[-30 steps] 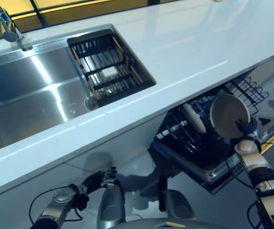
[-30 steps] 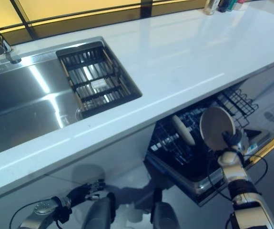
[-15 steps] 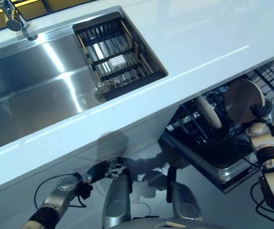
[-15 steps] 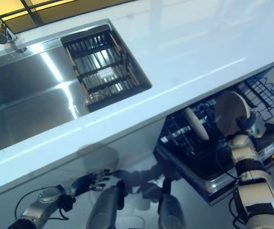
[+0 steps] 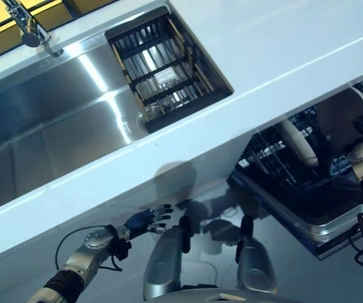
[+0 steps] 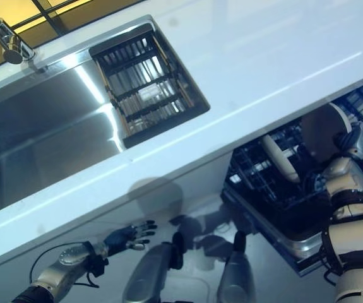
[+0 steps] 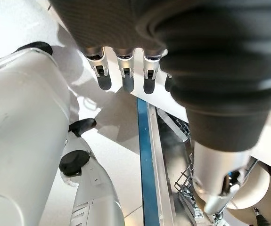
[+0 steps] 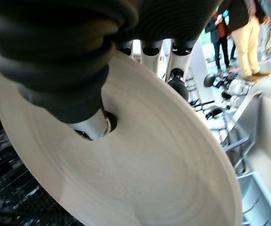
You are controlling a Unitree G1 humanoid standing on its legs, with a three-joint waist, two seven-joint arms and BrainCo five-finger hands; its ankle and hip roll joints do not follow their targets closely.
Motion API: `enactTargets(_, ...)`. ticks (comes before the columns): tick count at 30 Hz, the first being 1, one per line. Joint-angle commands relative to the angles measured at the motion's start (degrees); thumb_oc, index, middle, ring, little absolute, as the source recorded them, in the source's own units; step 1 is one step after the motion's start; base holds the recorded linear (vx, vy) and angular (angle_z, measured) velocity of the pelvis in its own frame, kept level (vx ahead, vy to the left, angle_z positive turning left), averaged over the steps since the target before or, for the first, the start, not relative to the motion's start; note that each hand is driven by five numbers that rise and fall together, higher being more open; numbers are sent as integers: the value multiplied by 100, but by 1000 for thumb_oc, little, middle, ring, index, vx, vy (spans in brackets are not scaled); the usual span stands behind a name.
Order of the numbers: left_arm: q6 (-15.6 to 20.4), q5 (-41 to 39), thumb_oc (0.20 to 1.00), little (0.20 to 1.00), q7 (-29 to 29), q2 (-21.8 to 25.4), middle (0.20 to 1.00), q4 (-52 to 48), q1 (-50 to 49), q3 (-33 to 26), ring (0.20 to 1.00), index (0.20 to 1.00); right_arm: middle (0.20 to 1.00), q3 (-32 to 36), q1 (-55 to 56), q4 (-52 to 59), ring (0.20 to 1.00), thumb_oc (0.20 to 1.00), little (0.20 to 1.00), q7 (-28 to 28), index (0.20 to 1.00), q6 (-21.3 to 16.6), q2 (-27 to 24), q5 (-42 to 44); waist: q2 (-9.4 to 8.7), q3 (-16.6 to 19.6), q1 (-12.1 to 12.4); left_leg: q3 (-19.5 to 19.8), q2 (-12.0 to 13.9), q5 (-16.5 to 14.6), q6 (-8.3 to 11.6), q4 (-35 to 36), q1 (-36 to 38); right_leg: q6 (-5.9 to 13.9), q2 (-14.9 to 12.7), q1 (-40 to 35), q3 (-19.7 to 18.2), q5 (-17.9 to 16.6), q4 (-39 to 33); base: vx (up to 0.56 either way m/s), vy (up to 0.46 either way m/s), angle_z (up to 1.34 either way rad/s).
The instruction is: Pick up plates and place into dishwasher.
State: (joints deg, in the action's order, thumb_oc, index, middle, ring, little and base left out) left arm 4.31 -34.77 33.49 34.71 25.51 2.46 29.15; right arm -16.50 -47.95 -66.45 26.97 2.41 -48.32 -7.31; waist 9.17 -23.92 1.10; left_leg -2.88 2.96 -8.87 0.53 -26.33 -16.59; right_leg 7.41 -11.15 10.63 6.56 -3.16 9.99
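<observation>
— Start nearest the robot. What is the left hand doing?

— It hangs low in front of the cabinet face under the white countertop, well apart from the dishwasher. Its fingers are straight and slightly spread, and nothing is in them.

— And the right hand?

— It is raised at the right side, over the pulled-out lower rack of the dishwasher. It has a beige plate pinched at the rim: in the right wrist view the thumb presses on the near face of the plate and the fingers go over the edge behind it.

— How does the plate sit?

— On edge, nearly upright, just under the front lip of the countertop and above the dark wire rack. I cannot tell if its lower edge touches the tines.

— Anything already in the rack?

— One other plate, pale, standing tilted on edge among the tines, just beside the held one on its left.

— Farther back?

— On top, the steel sink set in the countertop, with a black slatted drying rack at its right end and the faucet behind its rear rim. In the right wrist view, people stand beyond the dishwasher.
</observation>
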Motion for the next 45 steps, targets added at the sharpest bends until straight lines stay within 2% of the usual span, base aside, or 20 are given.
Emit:
enactTargets(1, 294, -307, 1000, 1000, -54, 25, 1000, -409, -167, 241, 1000, 1000, 200, -344, -376, -208, 200, 200, 200, -95, 200, -158, -318, -103, -26, 252, 226, 161, 391, 213, 324, 117, -278, 8, -159, 168, 157, 329, 426, 0, 0, 0)
enactTargets(11, 472, -463, 1000, 1000, -212, -92, 1000, -423, -54, 392, 1000, 1000, 200, -433, -580, -505, 200, 200, 200, -243, 200, 204, -234, 16, 121, 97, 174, 138, 389, 310, 355, 210, -305, -30, -217, 276, 138, 369, 495, -13, 33, 1)
enactTargets(12, 478, -464, 1000, 1000, -230, -102, 1000, -445, -53, 399, 1000, 1000, 561, -424, -586, -521, 561, 561, 561, -245, 561, 230, -250, 64, 128, 86, 166, 136, 383, 313, 360, 213, -306, -29, -226, 275, 139, 365, 490, -14, 34, -2)
enactTargets(13, 480, -457, 1000, 1000, -243, -110, 1000, -462, -58, 403, 1000, 1000, 1000, -412, -593, -538, 1000, 1000, 1000, -233, 1000, 211, -260, 46, 134, 82, 160, 129, 381, 321, 360, 221, -301, -32, -228, 275, 137, 363, 488, -13, 37, -1)
enactTargets(19, 521, -510, 1000, 1000, -301, -99, 1000, -523, -87, 435, 1000, 1000, 1000, -353, -617, -500, 1000, 1000, 1000, -188, 1000, 176, -335, 211, 136, 74, 115, 84, 385, 333, 357, 267, -235, -40, -226, 249, 99, 371, 480, -3, 21, 0)
enactTargets(25, 487, -528, 1000, 1000, -342, -170, 1000, -563, -250, 364, 1000, 1000, 1000, 8, -363, -183, 1000, 1000, 1000, -184, 1000, -330, -363, 1125, 75, 134, 41, -1, 423, 320, 362, 340, -49, -62, -188, 114, 36, 394, 436, 30, 44, -5)
enactTargets(28, 471, -494, 1000, 1000, -372, -277, 1000, -502, -420, 178, 1000, 1000, 1000, 761, 272, 336, 1000, 1000, 1000, -205, 1000, -936, -236, 2373, -32, 197, -93, -93, 452, 299, 353, 431, 133, -68, -141, 3, -45, 397, 379, 62, 45, -11)
enactTargets(31, 492, -430, 1000, 1000, -375, -369, 1000, -431, -566, 35, 1000, 1000, 1000, 1582, 999, 1004, 1000, 1000, 1000, -282, 1000, -1390, 36, 3170, -145, 254, -181, -140, 459, 255, 339, 498, 283, -59, -104, -112, -101, 400, 317, 62, 9, -4)
enactTargets(35, 588, -317, 1000, 1000, -387, -494, 1000, -272, -726, -63, 1000, 1000, 1000, 2090, 1602, 1701, 1000, 1000, 1000, -457, 1000, -1710, 367, 3795, -271, 342, -246, -193, 470, 227, 331, 563, 457, -49, -68, -244, -161, 381, 244, 63, -2, -8)
enactTargets(40, 695, -142, 1000, 1000, -380, -708, 1000, 14, -934, -207, 1000, 1000, 1000, 2466, 2296, 2492, 1000, 1000, 1000, -313, 1000, -1981, 830, 3877, -398, 532, -343, -263, 480, 187, 320, 645, 641, -22, -45, -360, -226, 401, 215, 74, -7, -10)
enactTargets(45, 753, -17, 1000, 1000, -314, -834, 1000, 183, -1096, -270, 1000, 1000, 1000, 2512, 2639, 2682, 1000, 1000, 1000, -357, 1000, -1881, 1141, 3846, -427, 657, -351, -277, 457, 111, 295, 603, 751, 4, -53, -473, -282, 420, 191, 95, -11, -3)
